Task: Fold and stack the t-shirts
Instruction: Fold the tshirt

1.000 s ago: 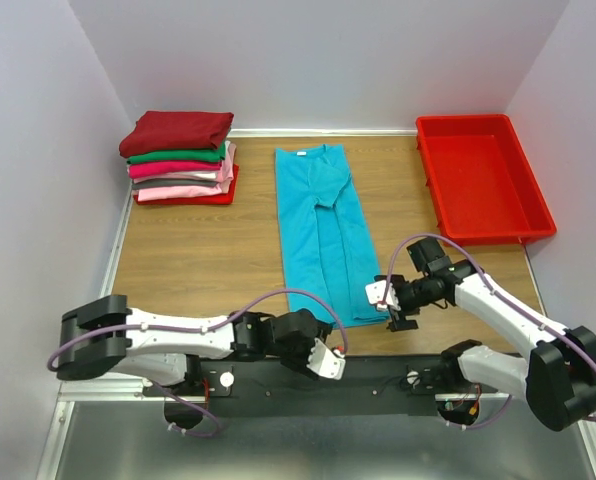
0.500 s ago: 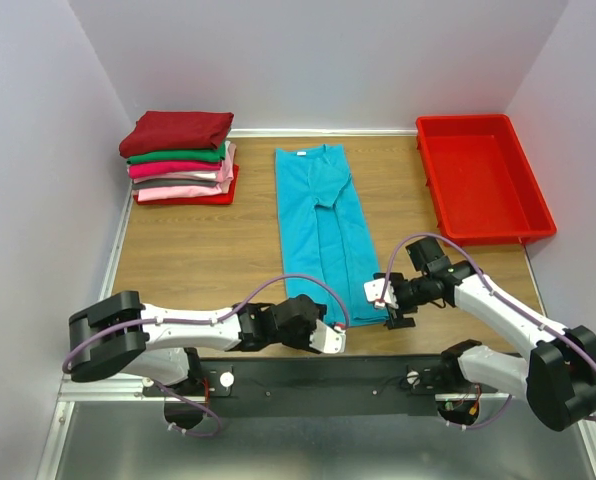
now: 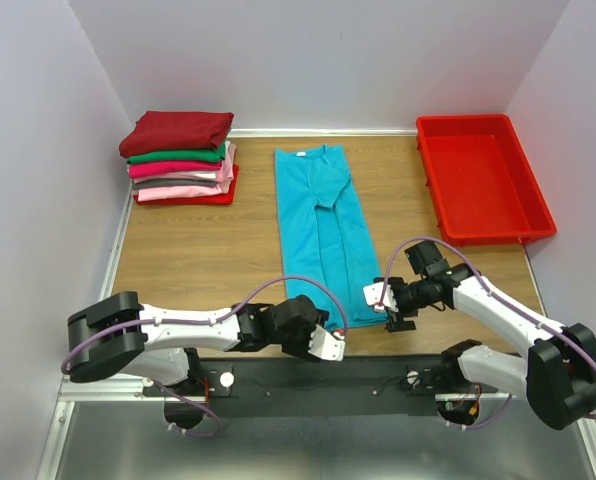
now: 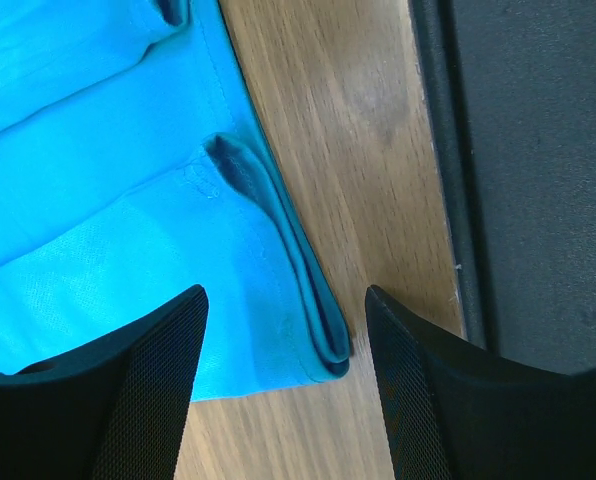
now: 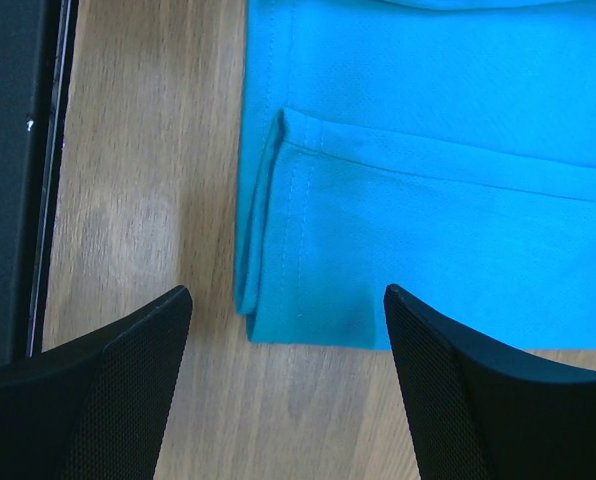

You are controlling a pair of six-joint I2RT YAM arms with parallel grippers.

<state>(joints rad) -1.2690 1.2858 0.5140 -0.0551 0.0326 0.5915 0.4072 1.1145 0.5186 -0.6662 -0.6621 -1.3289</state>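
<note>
Movement: left gripper [image 3: 327, 343] crept to the t-shirt [image 3: 323, 225] hem; it and right gripper [image 3: 381, 297] gape, empty. T-shirt runs near-to-far, collar far.

Plain turquoise t-shirt [image 3: 323, 235] on a wood-grain brown tabletop [image 3: 208, 255]
At the far left corner the stack [image 3: 178, 160] runs dark red, green, magenta, pale pink; the bin [image 3: 483, 180] at the far right corner is bright red

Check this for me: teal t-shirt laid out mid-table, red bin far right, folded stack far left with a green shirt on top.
No: the folded stack is topped by the dark red shirt; the green shirt lies beneath it, as the top external view shows. The teal t-shirt and red bin are as stated.
</note>
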